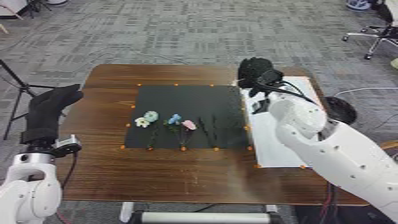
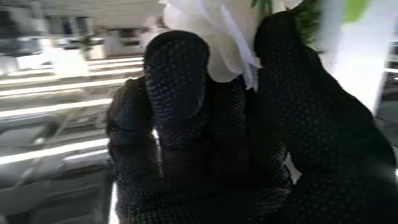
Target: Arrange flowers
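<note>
Fingers curled shut on the right hand [image 1: 258,74], over the white board [image 1: 274,147]. White petals [image 2: 191,17] between its thumb and fingertips; we can't tell if gripped. Left and nearer us, past some room, flowers [image 1: 151,116] on the black mat [image 1: 178,96]. Petals cut off above, dark stems [image 1: 204,126] faint. Farther left, beyond the brown table [image 1: 160,175], left hand [image 1: 51,107] relaxed. Grey carpet [image 1: 178,32] around.
</note>
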Robot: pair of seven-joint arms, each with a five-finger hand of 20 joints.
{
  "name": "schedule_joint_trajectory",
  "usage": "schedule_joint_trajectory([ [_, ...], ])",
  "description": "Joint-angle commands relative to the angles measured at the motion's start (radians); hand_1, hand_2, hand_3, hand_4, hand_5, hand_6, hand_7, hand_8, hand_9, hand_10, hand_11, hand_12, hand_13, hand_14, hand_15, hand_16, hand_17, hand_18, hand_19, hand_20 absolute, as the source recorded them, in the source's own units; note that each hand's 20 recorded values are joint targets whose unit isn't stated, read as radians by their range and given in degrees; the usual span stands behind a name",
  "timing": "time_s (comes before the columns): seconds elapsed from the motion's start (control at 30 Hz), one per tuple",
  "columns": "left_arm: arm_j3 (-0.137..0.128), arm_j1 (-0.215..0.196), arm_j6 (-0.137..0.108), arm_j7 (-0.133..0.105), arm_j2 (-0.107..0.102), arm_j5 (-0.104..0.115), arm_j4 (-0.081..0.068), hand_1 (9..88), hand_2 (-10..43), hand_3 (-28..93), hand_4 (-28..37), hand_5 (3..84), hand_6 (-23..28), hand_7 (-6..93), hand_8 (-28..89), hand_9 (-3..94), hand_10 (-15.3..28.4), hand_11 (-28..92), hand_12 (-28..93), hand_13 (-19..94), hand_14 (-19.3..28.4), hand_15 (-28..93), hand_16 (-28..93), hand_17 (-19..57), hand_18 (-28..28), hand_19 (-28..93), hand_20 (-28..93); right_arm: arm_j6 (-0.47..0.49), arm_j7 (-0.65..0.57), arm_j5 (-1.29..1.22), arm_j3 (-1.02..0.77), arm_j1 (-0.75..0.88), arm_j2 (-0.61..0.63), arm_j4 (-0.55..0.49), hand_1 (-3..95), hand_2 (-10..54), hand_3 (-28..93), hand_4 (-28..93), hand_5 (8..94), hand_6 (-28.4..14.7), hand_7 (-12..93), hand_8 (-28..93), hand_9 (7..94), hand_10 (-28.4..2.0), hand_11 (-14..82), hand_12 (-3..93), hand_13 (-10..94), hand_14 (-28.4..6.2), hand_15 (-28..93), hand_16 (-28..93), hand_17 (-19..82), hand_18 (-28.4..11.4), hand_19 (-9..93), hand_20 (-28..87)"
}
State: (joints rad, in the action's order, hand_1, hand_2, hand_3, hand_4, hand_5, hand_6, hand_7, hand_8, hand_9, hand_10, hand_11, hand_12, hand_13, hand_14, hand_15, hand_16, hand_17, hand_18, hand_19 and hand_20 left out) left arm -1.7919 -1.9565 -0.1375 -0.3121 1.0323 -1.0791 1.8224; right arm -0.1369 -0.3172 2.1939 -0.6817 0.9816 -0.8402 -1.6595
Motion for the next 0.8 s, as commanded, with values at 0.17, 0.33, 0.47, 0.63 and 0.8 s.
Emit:
schedule_joint_trajectory([
  [0.17,0.024,0.017,0.005,0.001,0.015,0.004,-0.008,26.2,10.8,69,-28.3,54.3,2.8,15.5,-8,52.7,14.8,22,13,41,17.1,20,0,6.8,11.6,11,17,0.090,0.073,0.030,0.101,0.038,-0.118,0.016,59.1,-9.5,57,-17,77.9,2.4,22,8,87.3,-10.1,9.0,31.8,74,-9.3,53,36,34,-22.0,74,58],
  [0.33,0.020,0.008,0.005,0.002,0.019,0.002,-0.005,26.1,10.8,69,-28.3,54.3,2.9,15.4,-8,52.5,14.8,22,13,41,17.1,20,0,6.4,12.1,12,17,0.101,0.069,0.028,0.088,0.058,-0.127,0.033,58.9,-9.5,58,-17,77.1,2.4,23,8,87.0,-10.1,9.0,32.1,73,-9.3,53,36,34,-21.8,74,58],
  [0.47,0.021,0.004,0.003,0.004,0.022,0.002,-0.007,26.1,10.8,69,-28.3,54.1,2.8,15.4,-8,52.3,14.7,22,13,41,17.1,21,0,6.0,12.6,12,17,0.098,0.067,0.024,0.080,0.070,-0.139,0.046,58.8,-9.5,58,-17,76.9,2.4,23,8,86.7,-10.2,9.1,31.9,73,-9.2,53,36,34,-21.7,73,58],
  [0.63,0.021,0.005,0.004,0.004,0.024,0.000,-0.006,26.2,10.9,69,-28.3,54.0,2.9,15.3,-8,52.2,14.7,22,13,41,17.2,21,0,6.0,12.6,13,17,0.079,0.074,0.028,0.073,0.072,-0.156,0.065,58.9,-9.5,58,-16,74.9,2.3,24,8,86.2,-9.8,7.4,33.3,73,-9.0,53,37,34,-21.5,73,58],
  [0.8,0.024,0.009,0.010,0.003,0.021,0.003,-0.009,25.8,11.2,69,-28.3,53.9,2.7,15.7,-8,52.1,14.7,22,13,41,17.2,21,0,5.7,13.0,13,18,0.072,0.070,0.015,0.071,0.058,-0.139,0.055,58.6,-9.5,57,-15,71.8,1.8,24,8,83.8,-9.7,5.5,33.6,71,-8.8,50,42,33,-21.1,72,58],
])
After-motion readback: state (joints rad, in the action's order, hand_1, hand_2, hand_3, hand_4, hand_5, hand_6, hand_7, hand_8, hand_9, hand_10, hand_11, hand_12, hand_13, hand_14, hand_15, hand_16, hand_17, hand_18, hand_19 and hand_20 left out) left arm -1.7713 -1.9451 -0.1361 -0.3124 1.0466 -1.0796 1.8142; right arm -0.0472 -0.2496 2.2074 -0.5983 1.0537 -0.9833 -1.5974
